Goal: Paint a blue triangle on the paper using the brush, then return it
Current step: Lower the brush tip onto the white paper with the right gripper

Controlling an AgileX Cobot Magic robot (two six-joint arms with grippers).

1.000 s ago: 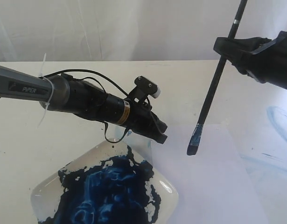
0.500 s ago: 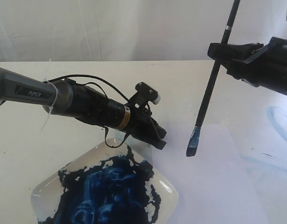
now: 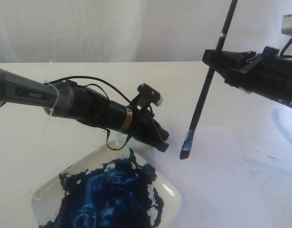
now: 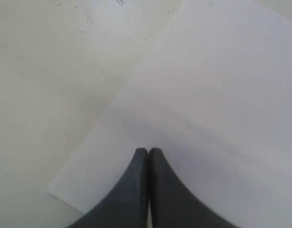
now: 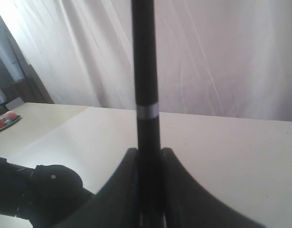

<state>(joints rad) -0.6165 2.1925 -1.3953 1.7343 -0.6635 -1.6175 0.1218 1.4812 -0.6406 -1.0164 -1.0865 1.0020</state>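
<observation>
right gripper [image 3: 213, 61] clamped on thin black handle of the brush [image 3: 203, 95], near upright, silver band above the grip, flat blue-stained bristles hanging over the matte lilac-white paper [image 3: 217, 190]. left gripper [image 4: 148, 151] pinched together, empty, over the paper. glossy clear dish [image 3: 170, 192] of dark blue paint on cream bench [image 3: 22, 147].

A cream-coloured tabletop [image 3: 22, 142] runs back to a white curtain at the far edge. On its near left sits a clear, squarish dish [image 3: 45, 191], set cornerwise and pooled with dark blue paint [image 3: 112, 190]. Just right of it lies the paper [image 3: 217, 180], plain white with a lilac tint (whether the dish overlaps its edge is unclear). Faint pale-blue smears [image 3: 283, 121] mark the bare table at far right.
</observation>
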